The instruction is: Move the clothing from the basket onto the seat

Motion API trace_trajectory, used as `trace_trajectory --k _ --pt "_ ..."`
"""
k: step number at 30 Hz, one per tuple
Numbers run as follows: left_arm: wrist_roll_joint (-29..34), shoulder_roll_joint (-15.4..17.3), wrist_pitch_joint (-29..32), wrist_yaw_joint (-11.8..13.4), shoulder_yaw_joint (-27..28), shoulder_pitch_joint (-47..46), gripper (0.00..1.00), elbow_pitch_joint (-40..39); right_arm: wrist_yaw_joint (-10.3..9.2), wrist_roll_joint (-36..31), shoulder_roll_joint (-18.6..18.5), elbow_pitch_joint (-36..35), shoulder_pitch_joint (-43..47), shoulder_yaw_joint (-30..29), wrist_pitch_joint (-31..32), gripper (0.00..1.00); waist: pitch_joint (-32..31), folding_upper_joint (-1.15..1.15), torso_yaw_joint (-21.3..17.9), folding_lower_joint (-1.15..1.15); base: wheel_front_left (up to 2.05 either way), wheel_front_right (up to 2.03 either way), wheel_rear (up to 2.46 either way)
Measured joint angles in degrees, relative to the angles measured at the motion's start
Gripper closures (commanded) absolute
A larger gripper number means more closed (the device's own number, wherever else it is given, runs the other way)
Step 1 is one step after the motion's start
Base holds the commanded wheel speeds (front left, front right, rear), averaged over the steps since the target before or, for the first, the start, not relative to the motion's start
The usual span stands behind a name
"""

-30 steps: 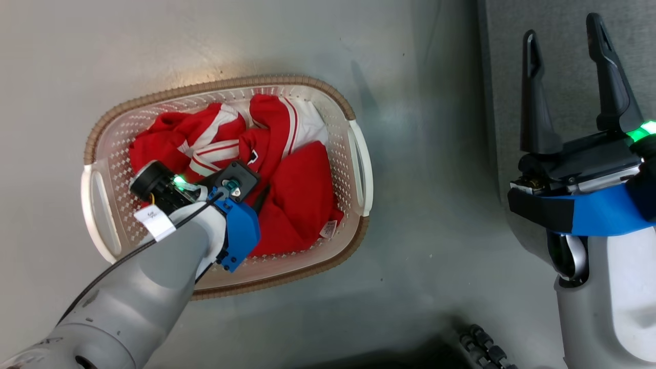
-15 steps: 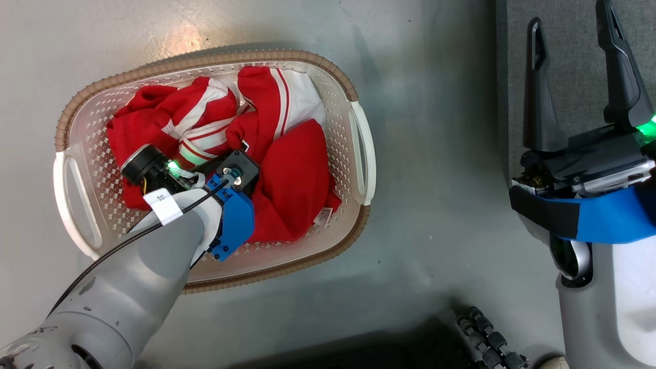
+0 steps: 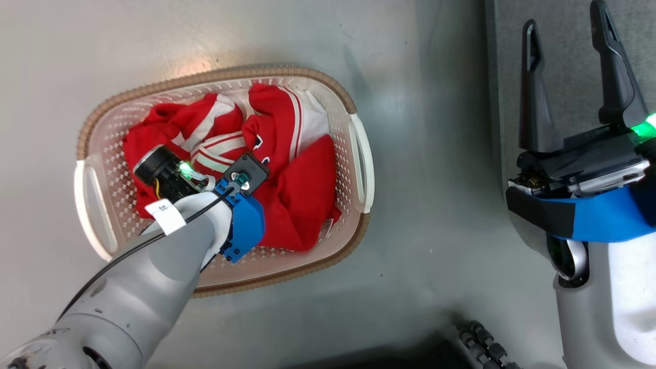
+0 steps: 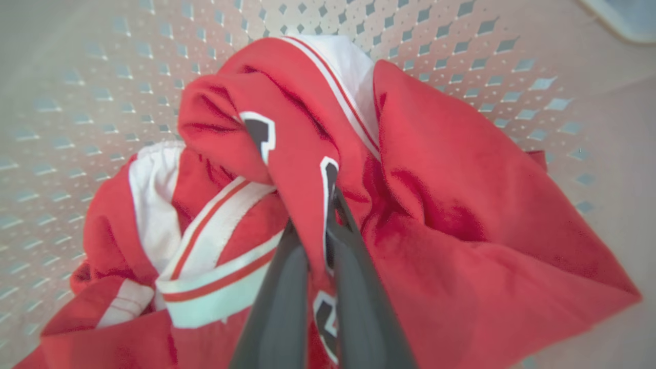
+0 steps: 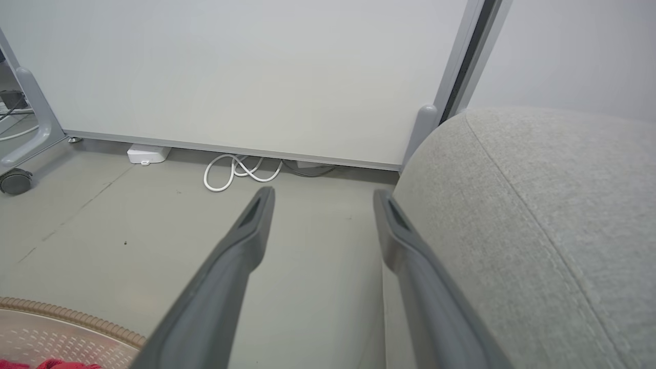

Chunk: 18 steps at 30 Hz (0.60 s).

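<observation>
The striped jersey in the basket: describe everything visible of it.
The jersey is soft red fabric with white panels, red-and-white striped bands and black, white-edged lettering. It lies crumpled in the basket, against the plainer red garment. The left claw is shut on a lettered fold at its middle.

A white cable (image 5: 241,171) lies coiled on the grey floor (image 5: 128,225) below a pale wall panel (image 5: 230,72).
</observation>
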Motion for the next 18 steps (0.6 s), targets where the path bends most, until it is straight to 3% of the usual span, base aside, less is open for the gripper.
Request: trace_trajectory --k 12,18 --pt "-6.44 -1.81 -5.22 -0.01 0.56 3.14 1.00 -2.20 0.00 0.12 0.01 4.16 2.65 0.60 0.00 0.00 -11.67 0.00 1.76 -0.01 0.00 0.00 0.00" --pt "-7.15 -1.57 -5.37 -0.01 5.61 5.06 1.00 -7.54 0.00 0.30 -0.01 6.14 4.72 0.90 0.00 0.00 -18.68 0.00 2.60 -0.01 0.00 0.00 0.00"
